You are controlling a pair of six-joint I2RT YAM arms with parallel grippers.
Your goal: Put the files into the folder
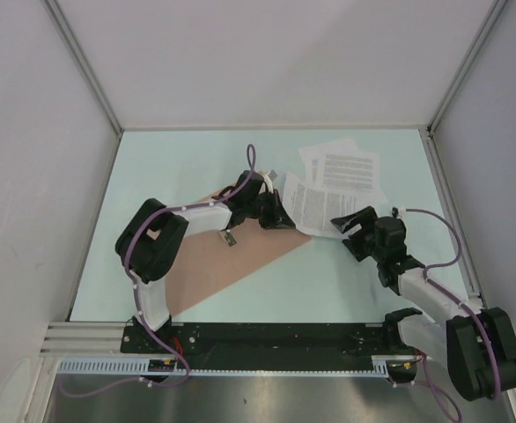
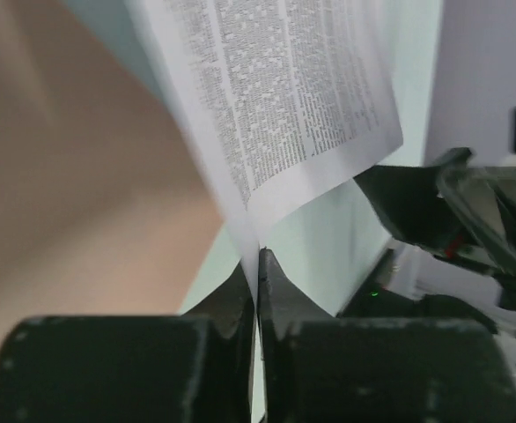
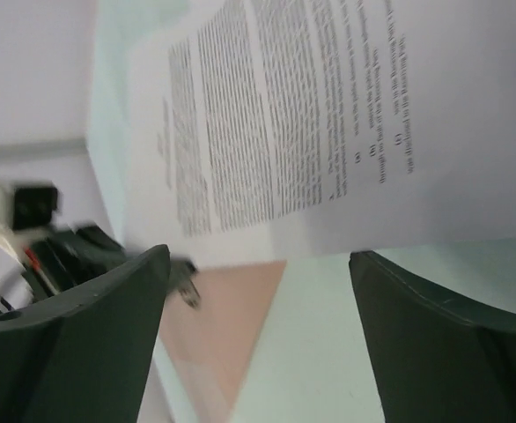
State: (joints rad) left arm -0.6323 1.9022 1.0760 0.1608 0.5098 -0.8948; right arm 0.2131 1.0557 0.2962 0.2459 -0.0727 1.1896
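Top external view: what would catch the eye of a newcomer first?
The left gripper, at the centre, pinches one edge of a white printed paper sheet. The right gripper stands open just right of that sheet. A flat salmon-brown card folder lies at the near left, with more printed sheets at the far right.

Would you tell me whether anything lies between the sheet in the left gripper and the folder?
Nothing visible does: the sheet pinched by the left gripper is right beside the folder; only that arm reaches over it.
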